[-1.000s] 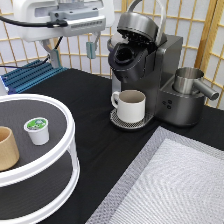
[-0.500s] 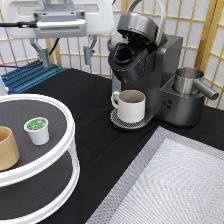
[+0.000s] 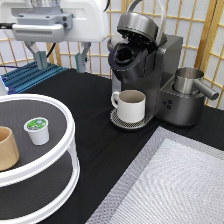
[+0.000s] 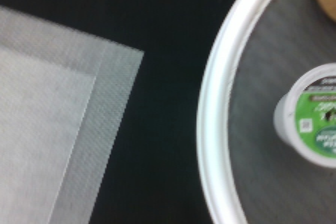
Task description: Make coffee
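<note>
Black cloth covers the table, with a grey mat at the exterior view's bottom right. A white two-tier round tray fills the bottom left; its rim also shows in the wrist view, with the mat beside it. The dark coffee machine stands at the top right with its lid up and the pod chamber open. A steel jug sits at its right side, and a cream mug stands on its drip plate under the spout.

The arm hangs at the top left, above and behind the tray, with the gripper pointing down. Its fingers stand wide apart, holding nothing and touching nothing; they are well above the tray.

A tan cup stands at the left edge of the tray's upper shelf. The pod stands upright near it on the same shelf, foil top up, untouched; the wrist view catches it just inside the rim.

By its look, the pod is light, thin-walled plastic: stiff enough to pinch, but easily tipped or dented, with a foil top that could puncture. The tapered wall is probably slippery, so opposite sides of the wall just under the lip seem the best hold.
</note>
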You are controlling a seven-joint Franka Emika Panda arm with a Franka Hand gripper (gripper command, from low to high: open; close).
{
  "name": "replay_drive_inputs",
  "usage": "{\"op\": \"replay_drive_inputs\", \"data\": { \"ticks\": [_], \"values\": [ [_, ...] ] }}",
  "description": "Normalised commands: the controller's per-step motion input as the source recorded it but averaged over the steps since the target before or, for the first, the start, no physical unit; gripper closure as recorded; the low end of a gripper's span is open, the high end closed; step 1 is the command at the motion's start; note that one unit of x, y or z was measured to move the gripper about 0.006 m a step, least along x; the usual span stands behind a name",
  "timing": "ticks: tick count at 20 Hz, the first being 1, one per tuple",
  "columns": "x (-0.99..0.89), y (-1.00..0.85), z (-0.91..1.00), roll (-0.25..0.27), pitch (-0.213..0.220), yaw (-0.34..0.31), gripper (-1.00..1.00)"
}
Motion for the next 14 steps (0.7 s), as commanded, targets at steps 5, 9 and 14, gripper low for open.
{"op": "replay_drive_inputs", "data": {
  "ticks": [5, 9, 14],
  "values": [
    [-0.59, -0.47, -0.32, -0.014, -0.132, -0.125, -1.0],
    [-0.48, -0.5, -0.2, 0.005, -0.15, -0.087, -1.0],
    [-0.09, -0.25, -0.29, 0.009, -0.079, -0.072, -1.0]
  ]
}}
